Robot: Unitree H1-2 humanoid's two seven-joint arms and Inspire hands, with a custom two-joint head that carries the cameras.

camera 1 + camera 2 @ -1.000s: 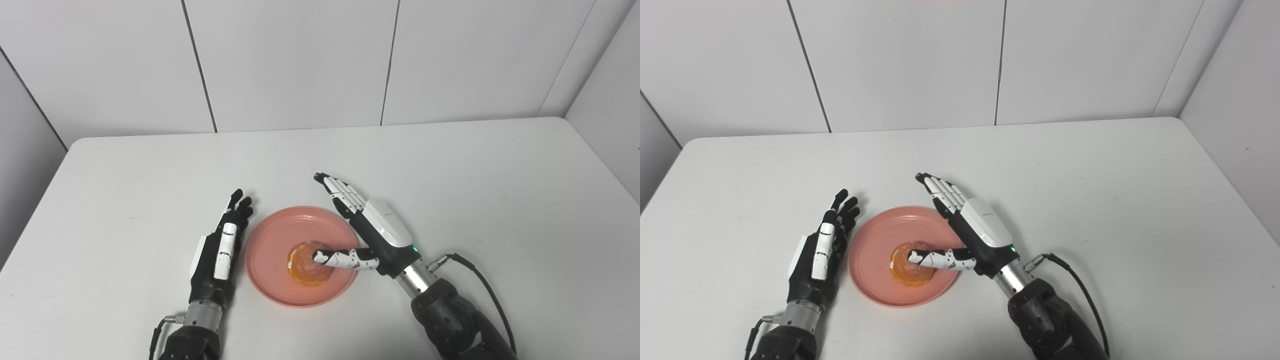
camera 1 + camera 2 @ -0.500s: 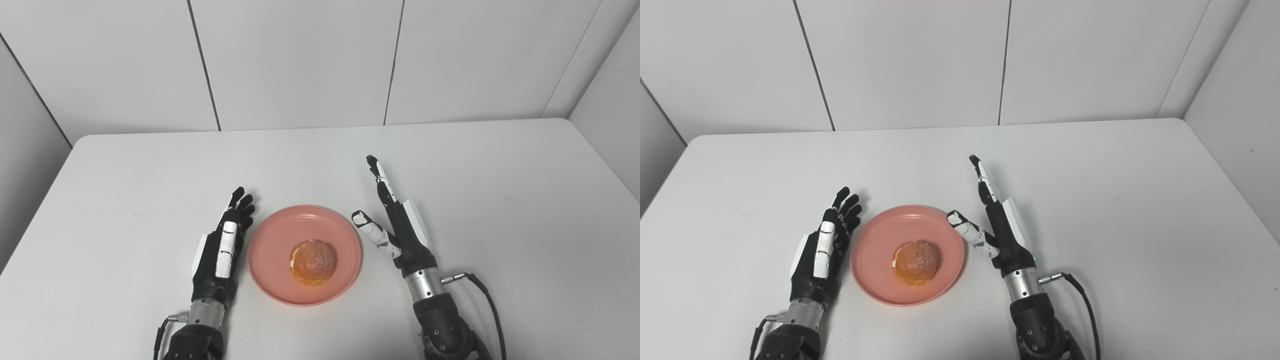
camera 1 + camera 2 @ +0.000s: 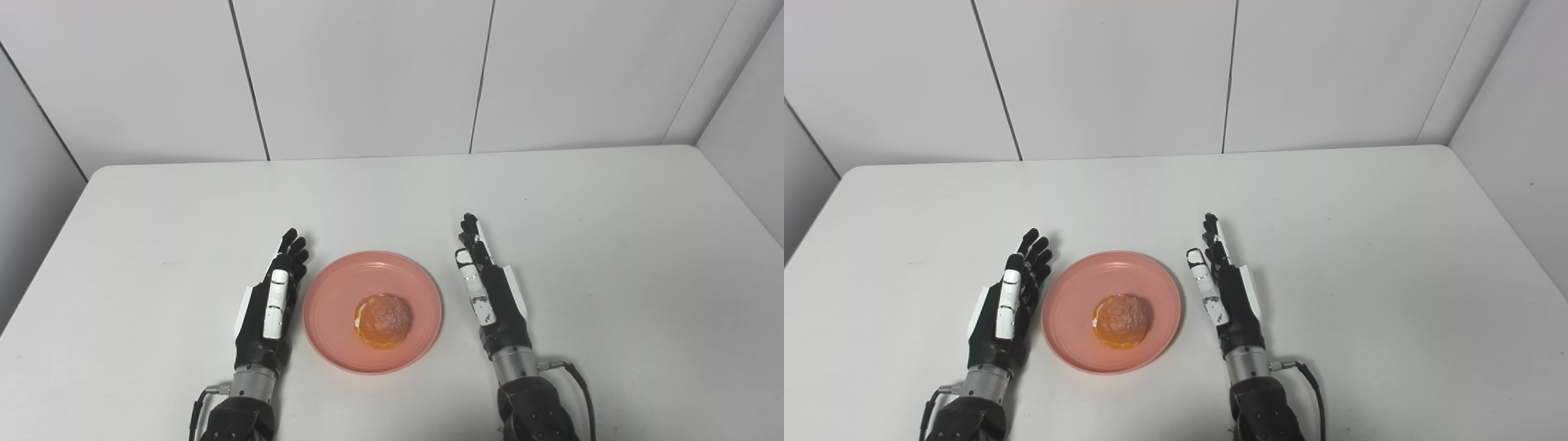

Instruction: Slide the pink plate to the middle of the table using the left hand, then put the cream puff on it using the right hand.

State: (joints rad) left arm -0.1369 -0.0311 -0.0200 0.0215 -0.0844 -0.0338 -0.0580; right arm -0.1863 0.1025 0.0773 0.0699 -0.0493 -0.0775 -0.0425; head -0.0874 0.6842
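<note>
Round golden-brown cream puff sits on shallow pink plate, mid white table. Left hand & right hand flank it, fingers straight, holding nothing; task looks done.

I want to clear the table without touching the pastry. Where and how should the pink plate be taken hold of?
Probably at the raised rim of the plate on its left edge, coming in from the left, where the open left hand lies right beside it. The cream puff sits near the middle, so the rim all round is bare. The plate is shallow and lies flat on the table, so fingertips must slip under the lip.
</note>
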